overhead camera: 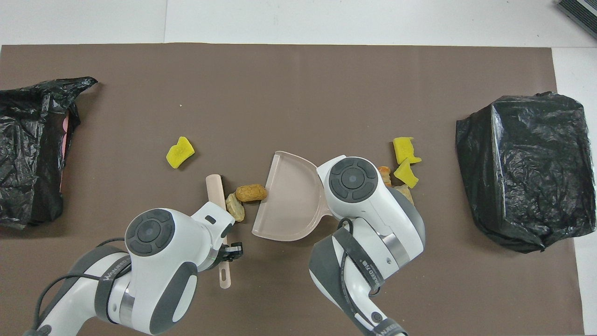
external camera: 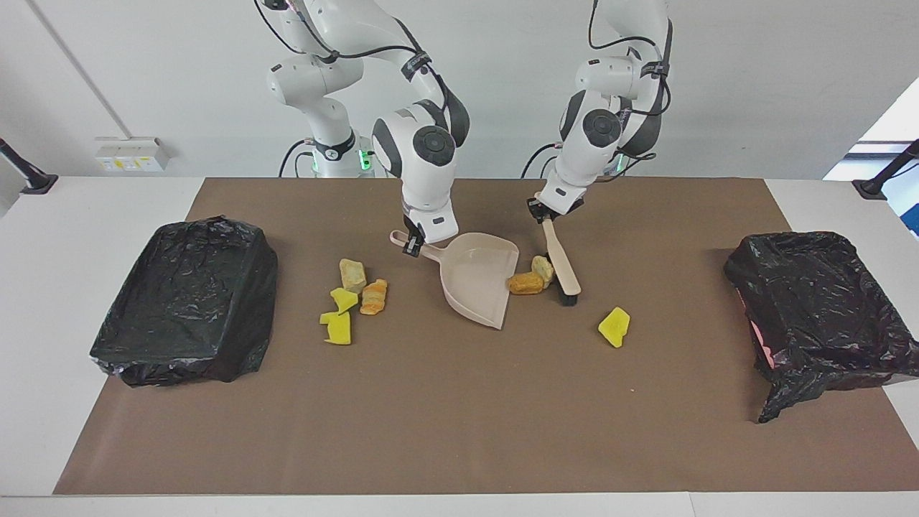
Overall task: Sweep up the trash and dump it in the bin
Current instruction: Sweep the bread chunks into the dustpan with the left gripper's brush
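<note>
Trash (external camera: 526,283): we count seven light, soft scraps mid-desk; two bread-like lumps touch the dustpan (external camera: 477,280) mouth, four cluster toward the right arm's end, one yellow wedge (external camera: 614,327) lies apart.
Handling: we judge them crumbly, better swept than pinched.
Right claw (external camera: 413,243): pinching the stiff plastic dustpan's handle.
Left claw (external camera: 543,213): pinching the brush (external camera: 561,266) handle, bristles down.
Bins (external camera: 188,298): crinkly black liners, at both desk ends.
</note>
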You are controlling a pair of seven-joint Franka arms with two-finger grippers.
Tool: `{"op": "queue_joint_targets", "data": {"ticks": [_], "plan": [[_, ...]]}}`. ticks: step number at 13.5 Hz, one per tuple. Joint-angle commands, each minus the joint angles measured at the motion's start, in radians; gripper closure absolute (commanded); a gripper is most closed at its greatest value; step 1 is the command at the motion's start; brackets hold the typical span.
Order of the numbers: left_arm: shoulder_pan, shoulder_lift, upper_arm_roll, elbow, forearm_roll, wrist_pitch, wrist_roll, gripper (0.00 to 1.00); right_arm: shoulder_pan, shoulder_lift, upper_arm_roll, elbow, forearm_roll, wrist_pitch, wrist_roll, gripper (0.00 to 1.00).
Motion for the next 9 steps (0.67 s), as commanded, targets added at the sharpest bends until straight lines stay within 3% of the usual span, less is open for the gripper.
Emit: {"op": "queue_joint_targets", "data": {"ticks": [1, 6, 9], "plan": [[-0.027, 0.063, -0.026, 0.081, -0.025, 0.010, 0.049, 1.00, -0.010, -0.007, 0.007, -0.014, -0.003, 0.025, 0.026, 1.00], [-0.027, 0.098, -0.132, 0.165, -0.045, 0.015, 0.104, 1.00, -0.010, -0.007, 0.007, -0.015, -0.003, 0.026, 0.026, 1.00], [-0.015, 0.147, -0.130, 0.279, -0.055, -0.083, 0.102, 1.00, -0.011, -0.007, 0.007, -0.015, -0.003, 0.026, 0.026, 1.00]]}}
